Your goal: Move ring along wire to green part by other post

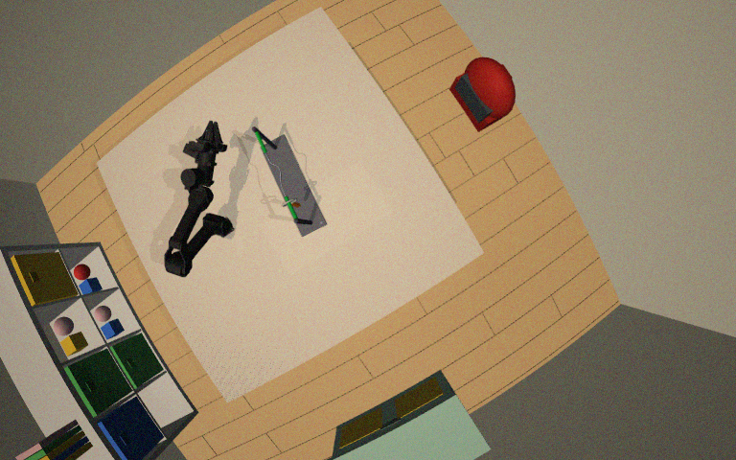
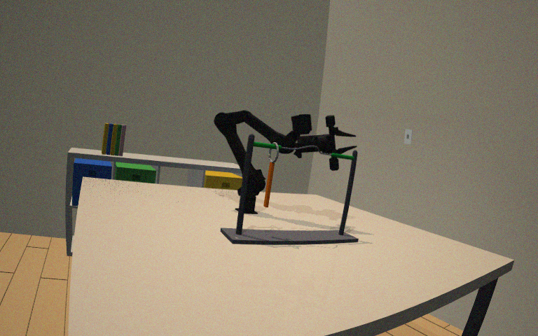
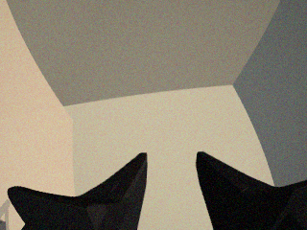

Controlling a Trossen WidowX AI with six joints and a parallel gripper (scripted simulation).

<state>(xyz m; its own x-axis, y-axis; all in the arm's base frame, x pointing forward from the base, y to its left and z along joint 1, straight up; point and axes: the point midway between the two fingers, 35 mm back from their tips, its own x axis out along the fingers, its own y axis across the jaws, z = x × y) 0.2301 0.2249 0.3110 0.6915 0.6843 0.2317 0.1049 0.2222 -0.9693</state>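
The ring (image 1: 289, 201) (image 2: 278, 152) hangs around the green part (image 1: 292, 213) (image 2: 260, 144) next to the left post (image 2: 244, 187) of the exterior view. Its orange handle (image 1: 296, 204) (image 2: 269, 185) points down. The thin grey wire (image 1: 280, 171) (image 2: 311, 145) runs to the other green part (image 1: 260, 140) (image 2: 344, 156) by the right post (image 2: 348, 195). My gripper (image 1: 213, 122) (image 2: 355, 141) (image 3: 172, 159) is partly open with nothing between its fingers. It is on the arm's side of the wire, away from the handle, near the other post's end. The wrist view shows neither ring nor handle.
The posts stand on a dark base plate (image 1: 304, 194) (image 2: 293, 236) on the pale table (image 1: 372, 227) (image 2: 222, 287). In the exterior view my forearm shows behind the wire. A shelf (image 2: 180, 159) stands beyond the table, and a red chair (image 1: 490, 85) stands off its far side.
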